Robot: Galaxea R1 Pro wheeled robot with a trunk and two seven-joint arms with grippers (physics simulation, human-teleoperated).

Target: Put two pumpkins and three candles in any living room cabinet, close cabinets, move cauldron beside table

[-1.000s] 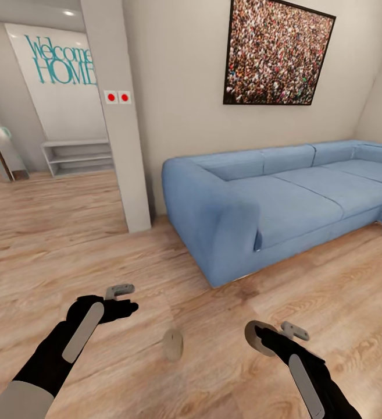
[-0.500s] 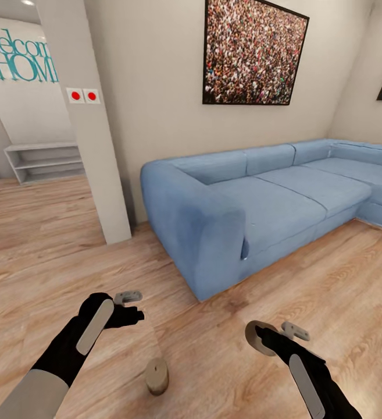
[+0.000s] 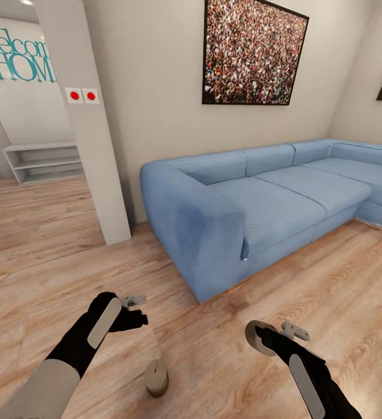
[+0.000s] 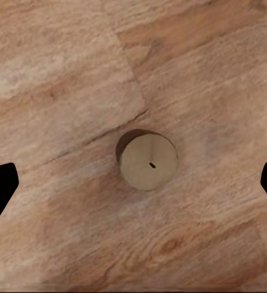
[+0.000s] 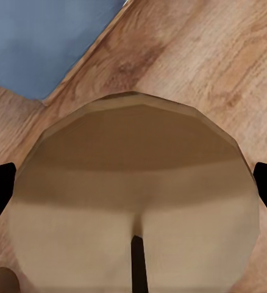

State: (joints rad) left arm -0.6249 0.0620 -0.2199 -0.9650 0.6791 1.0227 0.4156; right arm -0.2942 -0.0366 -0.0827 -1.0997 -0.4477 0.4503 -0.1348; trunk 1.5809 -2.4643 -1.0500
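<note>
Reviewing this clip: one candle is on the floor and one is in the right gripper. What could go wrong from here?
1. The left gripper hangs open above the floor candle, and the head view puts it off to one side; a careless descent might tip or roll it.
2. The right gripper carries the held candle; leaning down could loosen it.
3. The sofa corner is near; a base turn might clip it.

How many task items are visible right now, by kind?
Candles: 2, one standing on the floor, one held in the right gripper (candle)
Pumpkins: 0
Cauldrons: 0
Total: 2
</note>
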